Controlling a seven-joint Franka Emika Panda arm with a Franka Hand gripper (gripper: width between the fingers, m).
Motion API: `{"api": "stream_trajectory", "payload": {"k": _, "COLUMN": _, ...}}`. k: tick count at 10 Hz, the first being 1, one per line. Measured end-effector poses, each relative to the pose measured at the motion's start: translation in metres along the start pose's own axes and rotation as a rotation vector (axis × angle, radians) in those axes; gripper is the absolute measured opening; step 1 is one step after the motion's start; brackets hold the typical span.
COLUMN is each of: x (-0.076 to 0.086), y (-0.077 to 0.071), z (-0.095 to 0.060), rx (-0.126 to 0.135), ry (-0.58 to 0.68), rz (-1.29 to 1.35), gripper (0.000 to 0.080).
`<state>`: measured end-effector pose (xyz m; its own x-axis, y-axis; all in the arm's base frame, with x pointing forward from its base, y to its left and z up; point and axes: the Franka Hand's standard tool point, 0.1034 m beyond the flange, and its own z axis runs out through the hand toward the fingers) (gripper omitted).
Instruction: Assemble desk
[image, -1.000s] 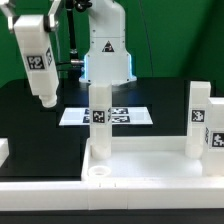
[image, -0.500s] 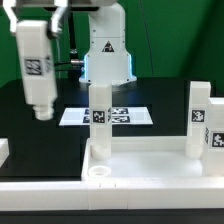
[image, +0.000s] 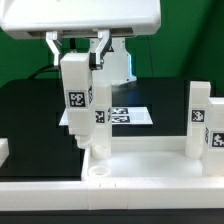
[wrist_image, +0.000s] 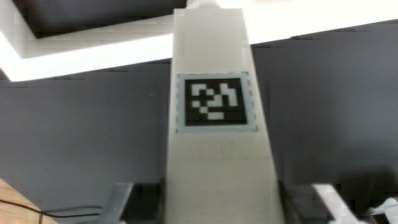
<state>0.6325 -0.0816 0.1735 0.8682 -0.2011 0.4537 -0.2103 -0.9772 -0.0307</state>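
While the gripper (image: 76, 42) clasps one leg (image: 77, 95), three legs (image: 201, 120) stand in the slab (image: 140, 168).

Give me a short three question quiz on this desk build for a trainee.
1. True or false: the gripper is holding a white leg.
2. How many legs already stand upright on the desk top?
3. The held leg hangs: A) over the marker board, B) beside the standing leg, C) flat on the table.

Key: 1 true; 2 three, two of them at the exterior view's right; 3 B.
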Motion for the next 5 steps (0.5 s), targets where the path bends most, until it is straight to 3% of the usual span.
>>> {"api": "stream_trajectory", "payload": {"k": 3, "x": -0.001, "y": -0.001, "z": 0.001, "rx": -0.003, "ry": 0.007, "rz": -0.003, "gripper": 0.0291}}
{"api": "stream_trajectory", "payload": {"k": 5, "x": -0.004, "y": -0.013, "z": 0.003, "rx": 0.002, "ry": 0.028, "rz": -0.012, "gripper": 0.0291}}
